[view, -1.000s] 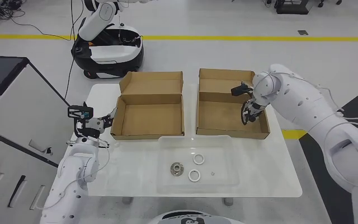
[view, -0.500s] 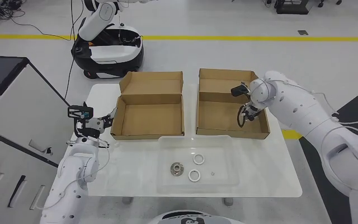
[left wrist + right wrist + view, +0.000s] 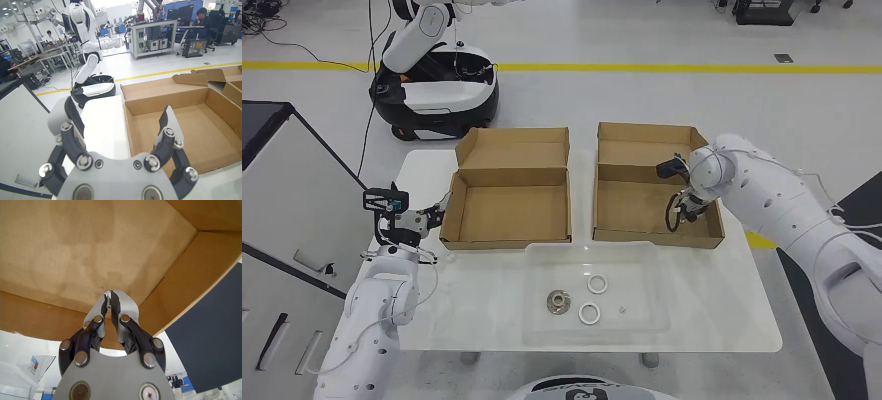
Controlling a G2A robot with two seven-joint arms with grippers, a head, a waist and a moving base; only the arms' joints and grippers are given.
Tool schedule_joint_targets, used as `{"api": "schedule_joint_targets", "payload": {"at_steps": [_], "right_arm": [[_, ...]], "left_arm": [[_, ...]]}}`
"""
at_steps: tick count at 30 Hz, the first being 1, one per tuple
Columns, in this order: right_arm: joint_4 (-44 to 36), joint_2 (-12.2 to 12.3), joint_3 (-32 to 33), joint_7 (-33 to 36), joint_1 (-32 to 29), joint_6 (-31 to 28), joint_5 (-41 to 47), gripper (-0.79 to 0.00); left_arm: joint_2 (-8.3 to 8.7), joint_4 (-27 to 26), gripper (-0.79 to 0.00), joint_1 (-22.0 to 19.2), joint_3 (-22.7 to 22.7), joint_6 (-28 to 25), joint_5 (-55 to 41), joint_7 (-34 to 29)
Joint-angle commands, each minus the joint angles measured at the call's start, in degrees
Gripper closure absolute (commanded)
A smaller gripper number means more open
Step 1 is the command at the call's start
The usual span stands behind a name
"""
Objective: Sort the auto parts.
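My right gripper (image 3: 109, 300) is shut on a small silver bolt (image 3: 108, 299), held over the floor of the right cardboard box (image 3: 632, 205); in the top view that gripper (image 3: 674, 218) hangs low near the box's front right corner. A clear tray (image 3: 642, 300) at the table's front holds a metal hub (image 3: 559, 300), two white rings (image 3: 596, 284) (image 3: 589, 314) and a tiny part (image 3: 623, 309). My left gripper (image 3: 121, 117) stands open with nothing between its fingers, beside the left cardboard box (image 3: 189, 128); the top view shows it (image 3: 430, 215) at that box's left wall.
Both boxes have their lids folded back toward the table's far edge. The left box (image 3: 507, 205) has a bare floor. Another robot (image 3: 437, 80) stands on the floor beyond the table. Bare white tabletop lies left of the tray and at the far left.
My right gripper has sunk lower and a little nearer the front wall inside the right box, still holding the bolt. The left arm has not moved.
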Motion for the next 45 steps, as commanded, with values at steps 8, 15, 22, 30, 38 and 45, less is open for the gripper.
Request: {"api": "schedule_joint_targets", "payload": {"at_steps": [8,15,22,30,38,45], "right_arm": [[-1.3,0.4,1.8,0.5,-1.0,-0.3,-0.8,-0.785],[-4.0,1.6,4.3,1.8,-1.3,-0.7,-2.5,-0.785],[-9.6,4.0,8.6,3.8,-1.3,-1.9,-5.1,-0.785],[-21.3,7.4,15.5,9.0,-1.6,-4.4,-6.9,-0.785],[-33.5,10.2,18.3,9.0,-2.2,-6.0,-1.5,-0.785],[-43.0,12.9,17.3,9.0,-0.6,-6.5,4.9,-0.785]], "left_arm": [[0.0,0.0,-0.785,0.0,0.0,0.0,0.0,0.0],[0.0,0.0,-0.785,0.0,0.0,0.0,0.0,0.0],[0.0,0.0,-0.785,0.0,0.0,0.0,0.0,0.0],[0.0,0.0,-0.785,0.0,0.0,0.0,0.0,0.0],[0.0,0.0,-0.785,0.0,0.0,0.0,0.0,0.0],[0.0,0.0,-0.785,0.0,0.0,0.0,0.0,0.0]]}}
